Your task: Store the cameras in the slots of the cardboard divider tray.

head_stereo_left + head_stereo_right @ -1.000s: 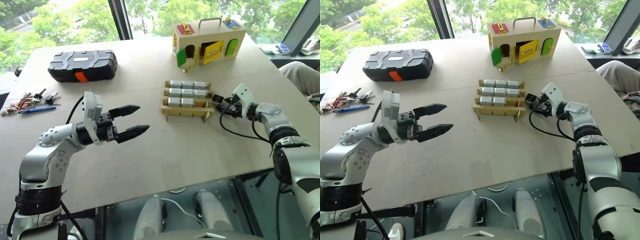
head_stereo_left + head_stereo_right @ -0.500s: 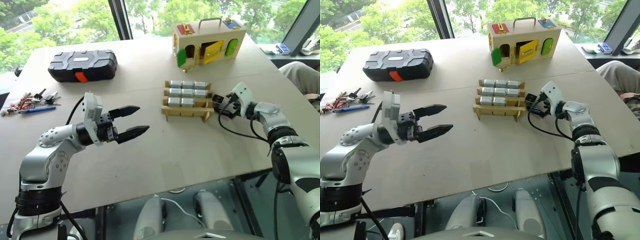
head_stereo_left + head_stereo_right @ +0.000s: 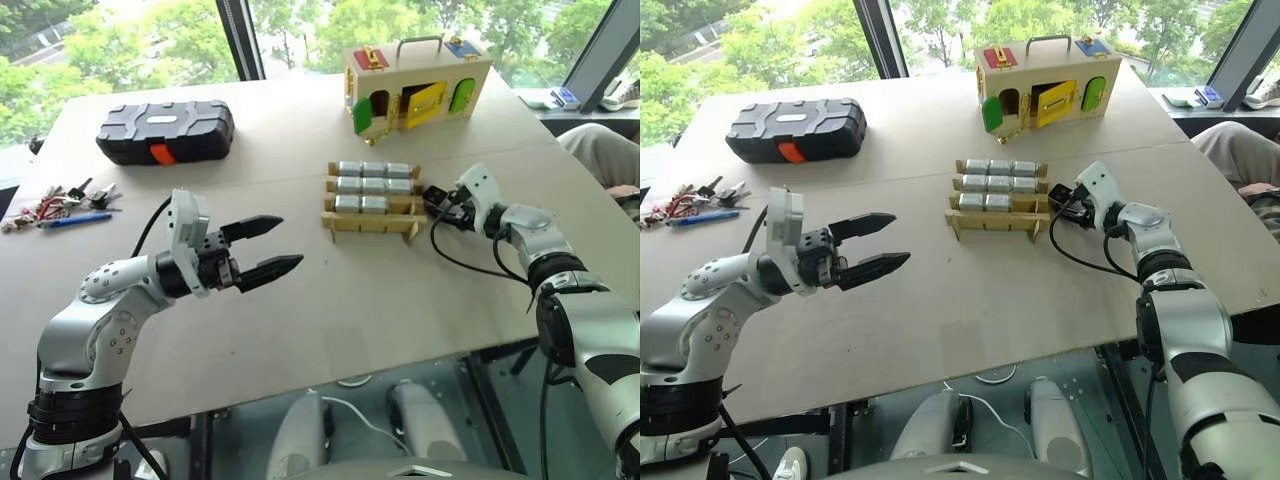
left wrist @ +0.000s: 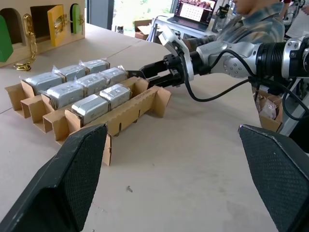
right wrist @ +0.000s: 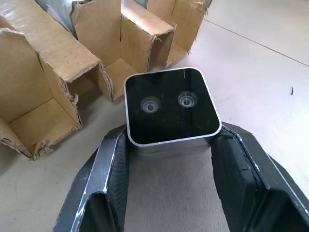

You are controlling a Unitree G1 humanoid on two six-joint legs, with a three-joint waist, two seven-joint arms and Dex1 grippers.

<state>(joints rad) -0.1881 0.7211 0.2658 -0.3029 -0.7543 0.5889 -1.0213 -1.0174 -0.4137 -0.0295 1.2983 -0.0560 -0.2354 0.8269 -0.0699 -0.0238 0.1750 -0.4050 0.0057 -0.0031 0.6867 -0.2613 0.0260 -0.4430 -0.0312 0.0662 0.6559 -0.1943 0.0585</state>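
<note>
Already eight cameras (image 3: 374, 186) sat in the cardboard tray (image 3: 372, 222) mid-bench, while the right tool (image 3: 437, 197) gripped another camera (image 5: 171, 106) beside the tray's right end, unslotted, and the left tool (image 3: 268, 246) hung wide open, empty.

The two head views look forward and down across the worktop (image 3: 330, 300), from slightly offset positions, and share nearly the whole scene. The left wrist view looks level along the worktop towards the cardboard divider tray (image 4: 120, 113) from moderate range. The right wrist view sits close against the tray's open slot ends.
</note>
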